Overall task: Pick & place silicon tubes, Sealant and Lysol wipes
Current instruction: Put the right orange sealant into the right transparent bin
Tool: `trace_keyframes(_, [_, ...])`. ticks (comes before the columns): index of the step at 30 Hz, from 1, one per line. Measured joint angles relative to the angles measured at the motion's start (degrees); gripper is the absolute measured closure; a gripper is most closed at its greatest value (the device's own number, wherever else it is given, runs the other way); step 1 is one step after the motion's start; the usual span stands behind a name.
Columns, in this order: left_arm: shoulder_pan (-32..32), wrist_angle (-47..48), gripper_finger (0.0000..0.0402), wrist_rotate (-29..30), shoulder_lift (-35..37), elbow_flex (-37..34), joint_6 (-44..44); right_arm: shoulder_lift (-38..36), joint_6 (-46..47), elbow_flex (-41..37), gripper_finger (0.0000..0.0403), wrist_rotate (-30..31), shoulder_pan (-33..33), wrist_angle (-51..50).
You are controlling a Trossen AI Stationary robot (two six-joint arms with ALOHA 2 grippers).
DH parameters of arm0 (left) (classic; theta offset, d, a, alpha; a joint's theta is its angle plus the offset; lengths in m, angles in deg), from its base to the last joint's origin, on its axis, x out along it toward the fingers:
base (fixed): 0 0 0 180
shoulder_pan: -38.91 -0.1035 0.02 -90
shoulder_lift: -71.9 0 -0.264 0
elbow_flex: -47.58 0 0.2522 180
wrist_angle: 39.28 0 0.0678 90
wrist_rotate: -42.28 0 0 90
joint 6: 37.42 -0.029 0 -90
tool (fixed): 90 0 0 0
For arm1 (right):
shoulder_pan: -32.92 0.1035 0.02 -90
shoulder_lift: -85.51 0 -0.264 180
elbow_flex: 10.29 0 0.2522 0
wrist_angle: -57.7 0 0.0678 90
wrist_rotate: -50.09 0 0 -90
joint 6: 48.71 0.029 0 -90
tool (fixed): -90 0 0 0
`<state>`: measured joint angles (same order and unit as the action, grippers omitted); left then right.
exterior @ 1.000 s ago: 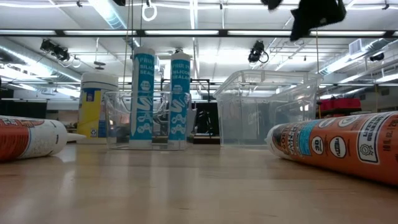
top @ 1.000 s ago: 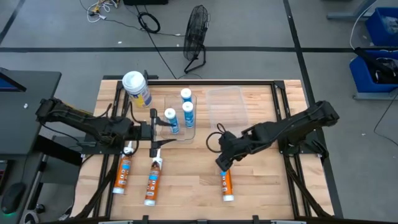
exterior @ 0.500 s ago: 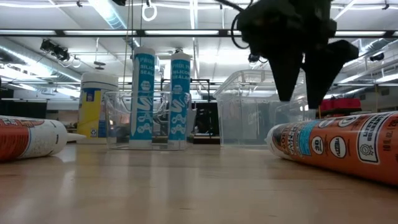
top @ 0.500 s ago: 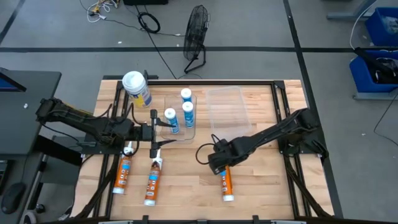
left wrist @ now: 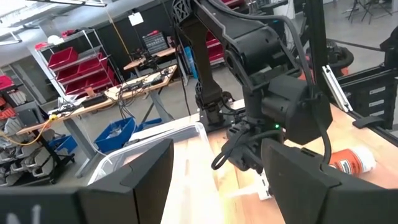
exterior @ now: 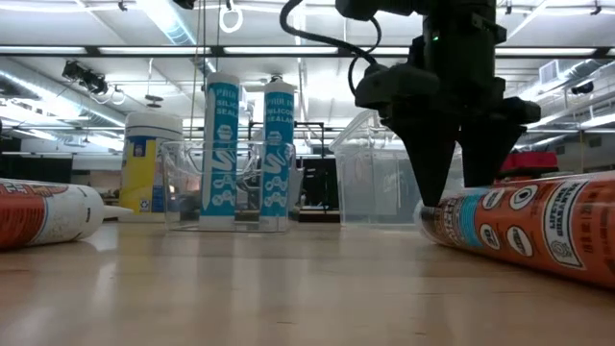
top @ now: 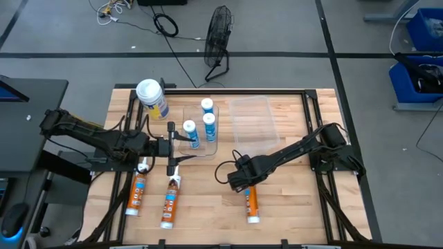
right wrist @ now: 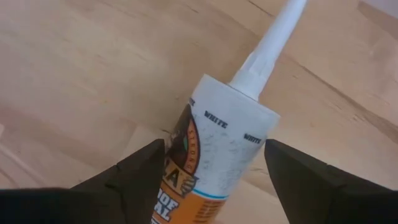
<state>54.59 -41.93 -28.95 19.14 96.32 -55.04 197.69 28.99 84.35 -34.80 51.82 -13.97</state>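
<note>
An orange-and-white sealant tube (top: 252, 203) lies on the table at the near right, its nozzle toward the far edge. My right gripper (right wrist: 214, 149) points down over it, open, one finger on each side of the tube's nozzle-end shoulder (right wrist: 233, 118); I see no touch. My left gripper (top: 176, 146) hangs level and open at the table's left, nothing between its fingers (left wrist: 217, 180). Three white-and-blue silicone tubes (top: 201, 128) stand upright in a small clear bin. The Lysol wipes (top: 152, 98) stand at the far left.
Two more orange sealant tubes (top: 137, 194) (top: 170, 202) lie at the near left, just in front of my left gripper. A larger clear bin (top: 252, 117) stands at the far middle. Bare wood lies between the tubes along the near edge.
My right gripper has come down from well above the table onto the right-hand sealant tube, drifting slightly toward the table's left, and its fingers now stand astride the tube's nozzle end. The gap between its fingers looks unchanged. The tube has rolled slightly in place.
</note>
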Motion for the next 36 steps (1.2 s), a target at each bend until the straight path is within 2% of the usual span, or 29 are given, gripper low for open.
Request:
trace_keyframes(9, [0.0,0.4,0.0154,0.0,0.0,0.0,0.3,0.6,3.4,0.0,0.0124,-1.6,-0.5,0.5])
trace_keyframes(15, [0.0,0.7,0.0154,0.0,0.0,0.0,0.4,3.0,2.2,0.0,0.0124,-4.7,-0.7,2.2])
trace_keyframes(22, [0.0,0.8,0.0154,0.0,0.0,0.0,0.4,2.9,1.8,-0.1,0.0124,-4.4,-0.7,2.0])
trace_keyframes(30, [0.0,1.0,0.0154,0.0,0.0,0.0,0.5,2.8,0.0,-6.3,0.0124,-7.0,-0.9,12.4])
trace_keyframes(33, [0.0,1.0,0.0154,0.0,0.0,0.0,0.5,2.8,-0.3,-6.3,0.0133,-5.7,-0.6,12.1])
trace_keyframes(36, [0.0,0.9,0.0154,0.0,0.0,0.0,0.4,1.9,-0.3,-6.4,0.0161,-3.6,-0.1,12.2])
